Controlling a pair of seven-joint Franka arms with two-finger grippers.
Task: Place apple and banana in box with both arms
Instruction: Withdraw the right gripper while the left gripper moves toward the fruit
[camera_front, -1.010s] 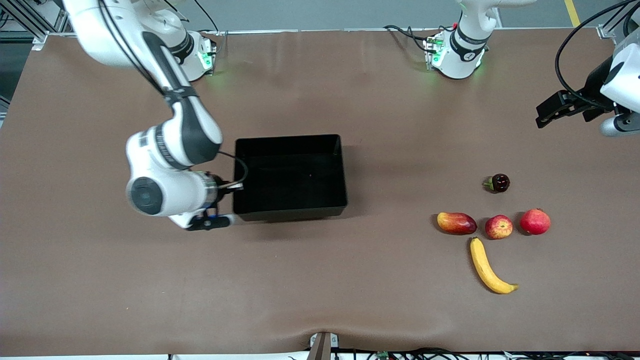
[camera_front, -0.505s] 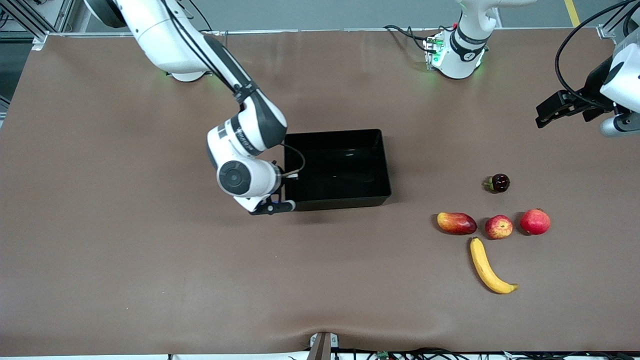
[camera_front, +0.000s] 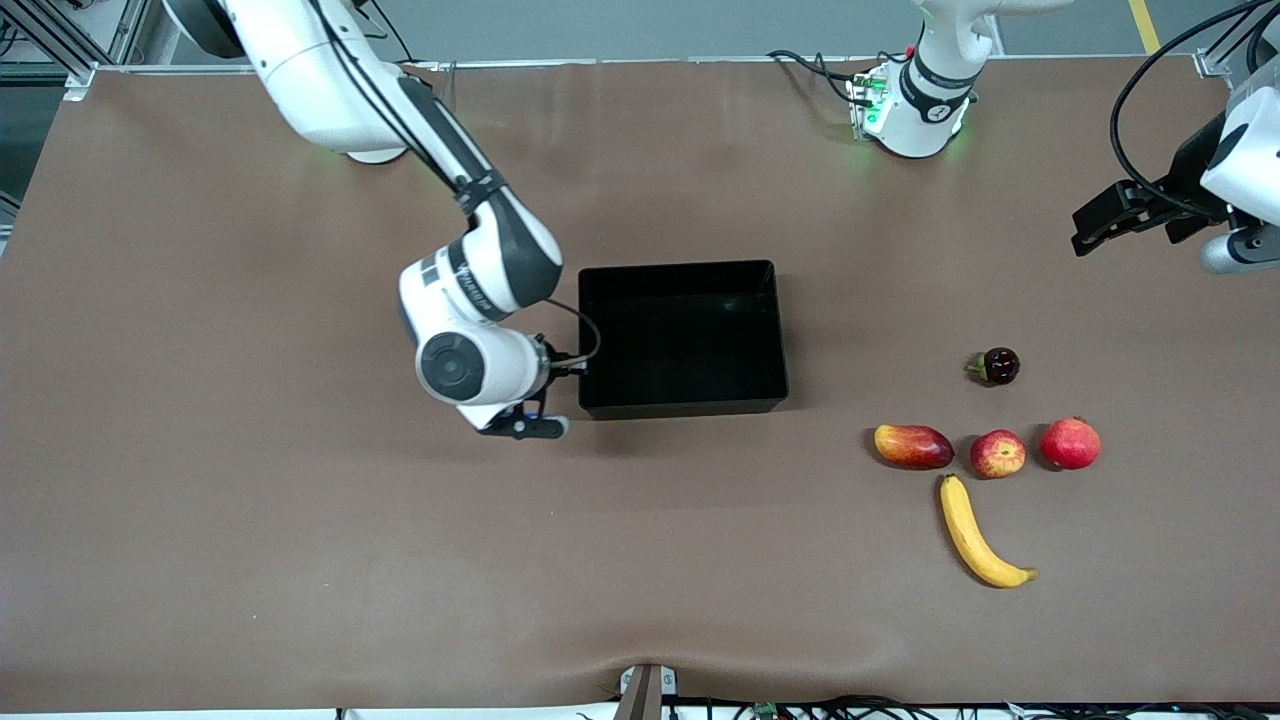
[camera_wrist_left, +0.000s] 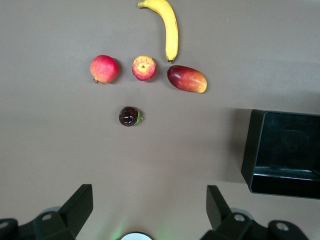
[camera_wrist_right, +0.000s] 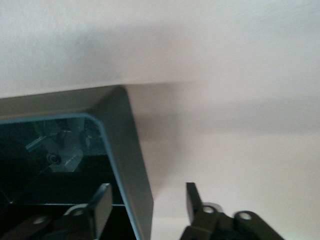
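Fruit lies in a loose cluster on a brown table (camera_front: 300, 560), toward the left arm's end and near the front camera. The apple (camera_front: 997, 453), red with yellow streaks, sits in the middle of a row of three, between an elongated red-yellow mango (camera_front: 913, 446) and a plain red round fruit (camera_front: 1070, 443). The banana (camera_front: 975, 533) lies just nearer the camera than the apple, one tip close under it, apart from it, curving away toward the table edge. A small dark round fruit (camera_front: 998, 366) sits alone, farther from the camera than the row.

The box (camera_front: 683, 404), an open-top black bin, stands near the middle of the table, well apart from the fruit, and nothing shows inside it.

The right gripper (camera_front: 560, 385) is at the wall of the box that faces the right arm's end. In the right wrist view its fingers (camera_wrist_right: 102, 202) straddle that wall at a corner, one inside the box and one outside, spread apart with a gap between the outer finger and the wall.

The left gripper (camera_front: 1110, 215) hangs in the air over bare table at the left arm's end, waiting. In the left wrist view its two fingers (camera_wrist_left: 77, 207) stand wide apart with nothing between them, looking down on all the fruit and one end of the box.
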